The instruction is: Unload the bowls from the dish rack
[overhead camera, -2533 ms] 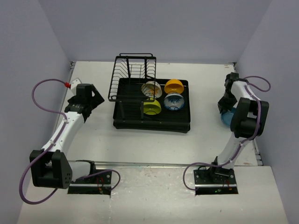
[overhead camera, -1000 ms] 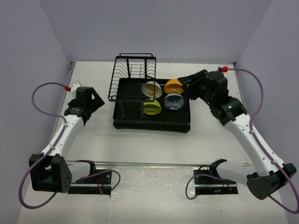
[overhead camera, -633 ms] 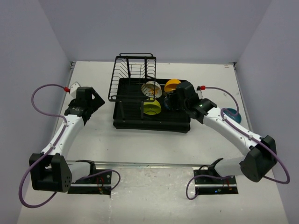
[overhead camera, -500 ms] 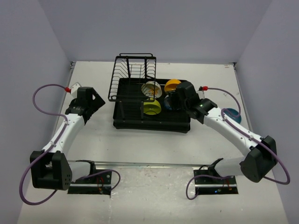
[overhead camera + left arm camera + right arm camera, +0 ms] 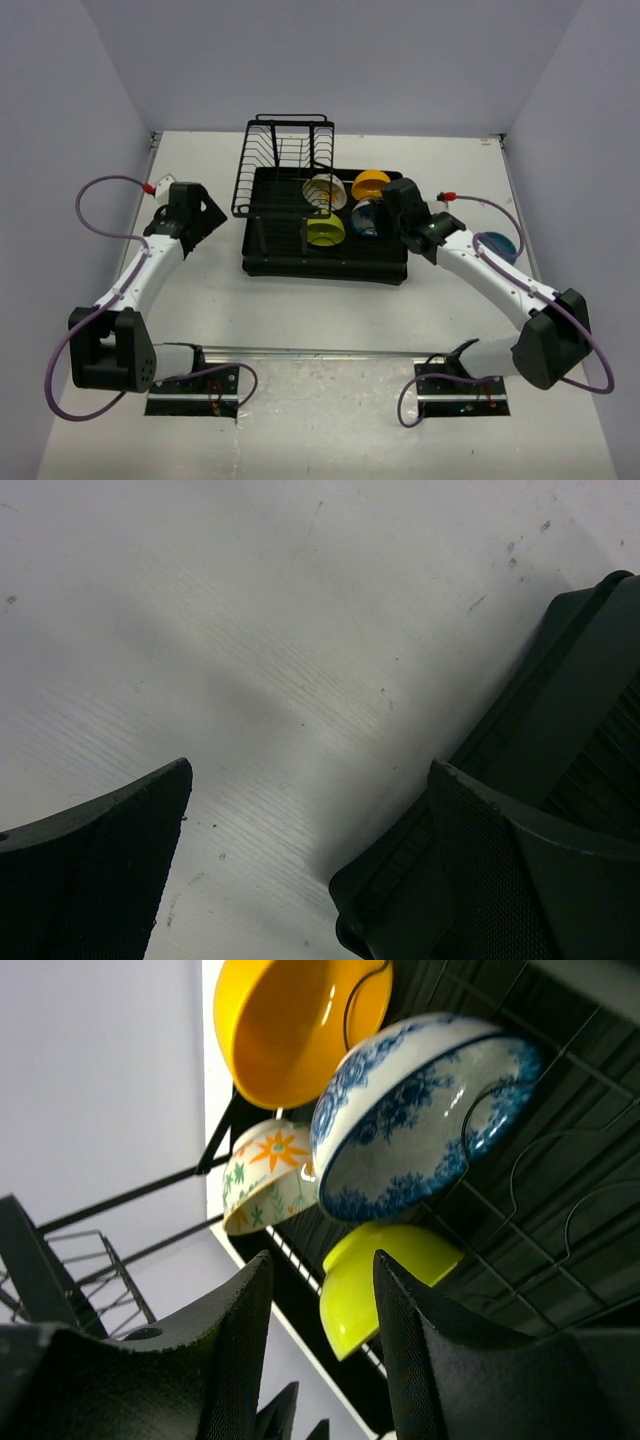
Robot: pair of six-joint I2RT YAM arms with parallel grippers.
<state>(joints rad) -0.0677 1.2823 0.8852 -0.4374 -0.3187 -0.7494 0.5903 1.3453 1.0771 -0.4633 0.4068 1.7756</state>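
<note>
Bowls left in the large black rectangular dish rack (image 5: 320, 268) number four: orange bowl (image 5: 372, 184), white flower-patterned bowl (image 5: 322, 190), yellow-green bowl (image 5: 326, 232), blue-on-white bowl (image 5: 420, 1110). The small blue round bowl (image 5: 497, 244) now sits on the pale worktop (image 5: 330, 315) at the rack's 3 o'clock: one unloaded. The right end effector (image 5: 322, 1260), swung back, gapes empty by the blue-on-white bowl; the left end effector (image 5: 310, 770) hovers open at 9 o'clock.

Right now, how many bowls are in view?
5. Four stand in the dish rack: orange, yellow-green, floral white, blue-and-white. One blue bowl sits on the table, right. None look hidden.
</note>
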